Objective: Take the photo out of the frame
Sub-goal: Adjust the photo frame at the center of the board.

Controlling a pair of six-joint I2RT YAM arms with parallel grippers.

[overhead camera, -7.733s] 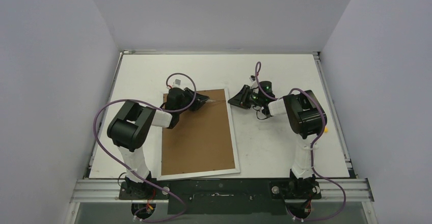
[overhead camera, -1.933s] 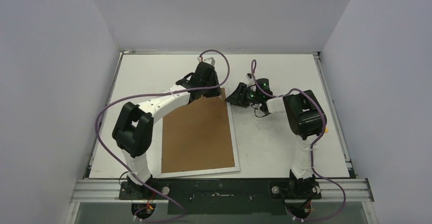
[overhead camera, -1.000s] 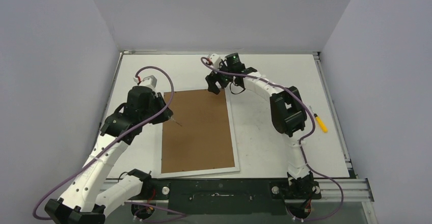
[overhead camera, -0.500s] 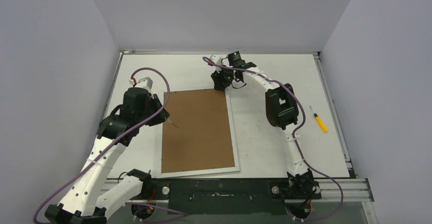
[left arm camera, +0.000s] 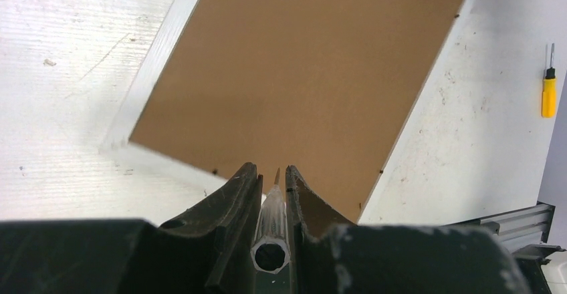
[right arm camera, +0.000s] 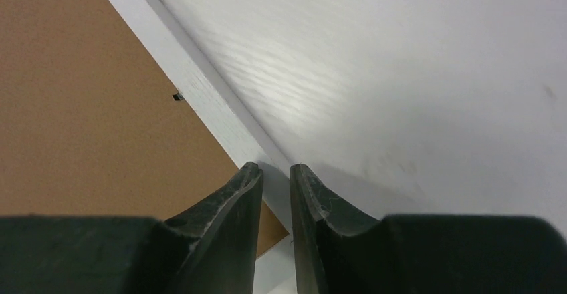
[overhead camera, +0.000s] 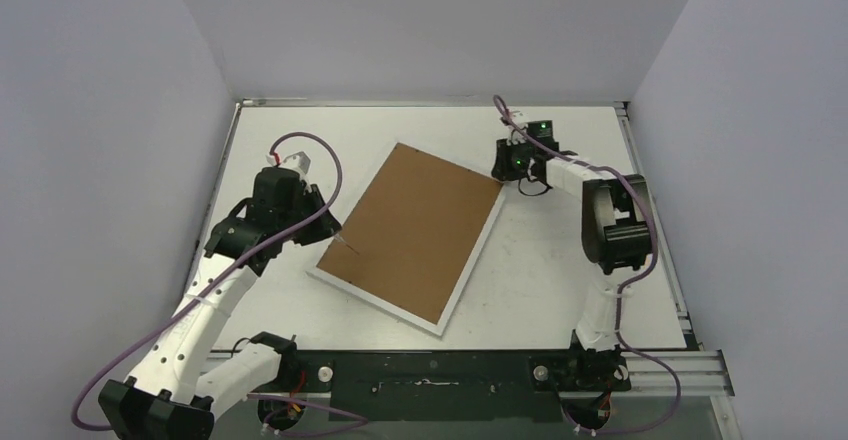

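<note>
While the frame (overhead camera: 410,232) lies back-up on the table (overhead camera: 560,290), turned at a slant with its brown board facing us, we find an arm working at each side of it. Left gripper (overhead camera: 330,228) first: it hangs over the frame's left edge. In the wrist view its jaws are clamped tight on a clear-handled tool (left arm camera: 271,240). The hexagonal handle is squeezed between the fingers (left arm camera: 234,194), and the thin metal tip pokes out ahead over the brown board, just inside the white border. Whether that tip touches the board, we cannot say. Over to the right gripper (overhead camera: 508,165), down at the frame's far right corner. From its own camera we see the jaws drawn close with only a slim gap between them, and the white border runs straight into that gap. Do they actually pinch the rim? We cannot tell from here. Off on the table, well apart from the frame's right side, lies a yellow screwdriver (left arm camera: 548,92).
</note>
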